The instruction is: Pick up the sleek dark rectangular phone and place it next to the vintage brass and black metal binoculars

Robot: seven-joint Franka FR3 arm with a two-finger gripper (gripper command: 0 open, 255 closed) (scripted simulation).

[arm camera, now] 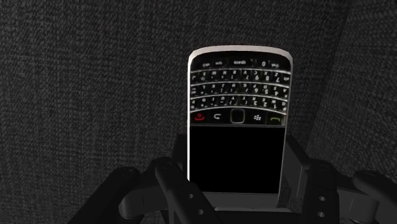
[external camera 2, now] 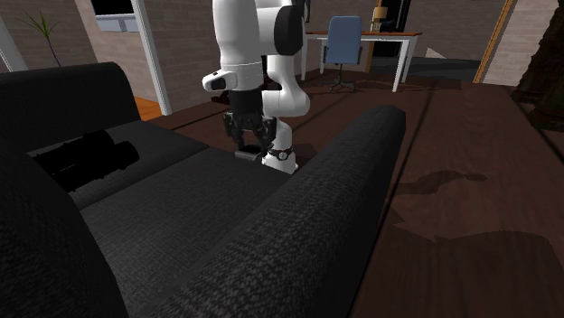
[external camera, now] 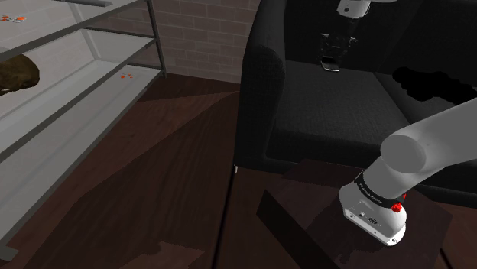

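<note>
My black gripper (external camera: 332,55) hangs over the dark sofa seat (external camera: 336,115), shut on the phone (external camera: 331,67). In the wrist view the phone (arm camera: 238,121) is a dark rectangle with a silver rim, a small keyboard and a black screen. It is clasped between my fingers (arm camera: 181,167) with the sofa fabric behind it. The black binoculars (external camera: 428,80) lie on the seat toward the shoulder view's right, apart from the gripper. From the second exterior view, the binoculars (external camera 2: 86,158) rest by the backrest, and the gripper (external camera 2: 248,144) with the phone (external camera 2: 246,154) is near the seat's far end.
The sofa's armrest (external camera: 264,84) rises beside the gripper, and its other armrest (external camera 2: 343,181) runs across the second exterior view. Grey shelves (external camera: 84,84) holding a brown object (external camera: 15,72) stand to the shoulder view's left. Dark wood floor (external camera: 153,183) surrounds the sofa. A desk (external camera 2: 361,36) and blue chair (external camera 2: 343,41) stand far off.
</note>
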